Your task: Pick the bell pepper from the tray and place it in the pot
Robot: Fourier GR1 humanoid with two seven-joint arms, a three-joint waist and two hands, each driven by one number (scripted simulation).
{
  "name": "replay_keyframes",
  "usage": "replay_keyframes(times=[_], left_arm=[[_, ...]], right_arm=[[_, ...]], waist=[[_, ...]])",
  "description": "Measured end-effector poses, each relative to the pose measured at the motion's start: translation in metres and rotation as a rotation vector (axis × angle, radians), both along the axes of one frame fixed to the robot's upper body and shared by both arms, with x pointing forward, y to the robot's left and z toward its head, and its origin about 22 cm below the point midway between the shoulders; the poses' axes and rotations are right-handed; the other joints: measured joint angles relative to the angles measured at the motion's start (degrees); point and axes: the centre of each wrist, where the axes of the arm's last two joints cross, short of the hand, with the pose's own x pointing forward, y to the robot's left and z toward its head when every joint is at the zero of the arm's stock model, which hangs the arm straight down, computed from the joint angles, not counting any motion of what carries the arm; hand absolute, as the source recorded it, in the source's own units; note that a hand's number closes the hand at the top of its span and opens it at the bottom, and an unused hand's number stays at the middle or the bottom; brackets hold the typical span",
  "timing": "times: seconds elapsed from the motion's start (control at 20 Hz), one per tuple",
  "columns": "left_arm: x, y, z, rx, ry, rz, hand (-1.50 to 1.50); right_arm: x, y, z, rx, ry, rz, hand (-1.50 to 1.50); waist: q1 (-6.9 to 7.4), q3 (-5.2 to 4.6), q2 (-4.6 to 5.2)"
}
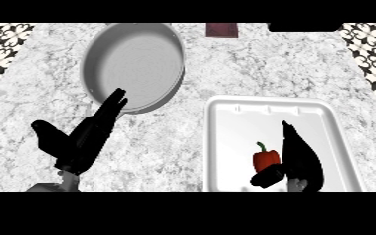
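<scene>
Closest to the viewer, low in the right part of the head view, the robot's right hand (300, 154) is hovering over a white tray (228, 144). Its fingers are reaching straight up the frame and its thumb is jutting out to the left, so the hand is spread and grasping nothing.

Just left of that hand, the red bell pepper (265, 161) is sitting on the tray's floor, standing with its green stem pointing up. The thumb is touching or nearly touching the pepper's lower right side; which of the two is hard to tell. The hand appears to be lining up beside the pepper so that thumb and fingers can close around it, which would make this the approach just before the pick. The pepper is not yet lifted.

The tray is a shallow rectangle with rounded corners and a raised rim, lying on a grey and white marbled counter (242, 64).

Up and to the left, well apart from the tray, the pot (132, 64) is lying open on the counter, a wide round silver vessel with nothing in it, waiting to receive the pepper.

At the lower left, the left hand (84, 137) is resting with straight fingers pointing up and to the right, their tips overlapping the pot's near rim. It is holding nothing and seems to be staying clear of the work.

At the counter's far edge, a small dark red square (222, 30) is showing.
</scene>
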Motion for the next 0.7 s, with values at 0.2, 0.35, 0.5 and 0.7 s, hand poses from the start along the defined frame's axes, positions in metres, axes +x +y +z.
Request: replay_keyframes(times=[0.2, 0.35, 0.5, 0.7], left_arm=[[-0.001, -0.004, 0.0, -0.001, -0.003, 0.008, 0.0], [0.004, -0.009, 0.002, 0.004, 0.009, 0.008, 0.0], [-0.002, -0.009, 0.001, 0.007, -0.001, 0.01, 0.0], [0.004, -0.008, 0.0, 0.003, 0.001, -0.001, 0.0]], right_arm=[[0.005, 0.002, -0.007, 0.03, 0.001, -0.002, 1.5], [0.008, 0.006, -0.01, 0.054, -0.014, 0.032, 1.5], [0.007, 0.002, -0.007, 0.053, -0.035, 0.045, 1.5], [0.007, 0.002, -0.016, 0.028, -0.039, 0.06, 1.5]], waist=[[0.06, 0.03, -0.06], [0.04, 0.0, -0.01], [0.05, 0.0, -0.02], [0.01, 0.04, -0.05]])
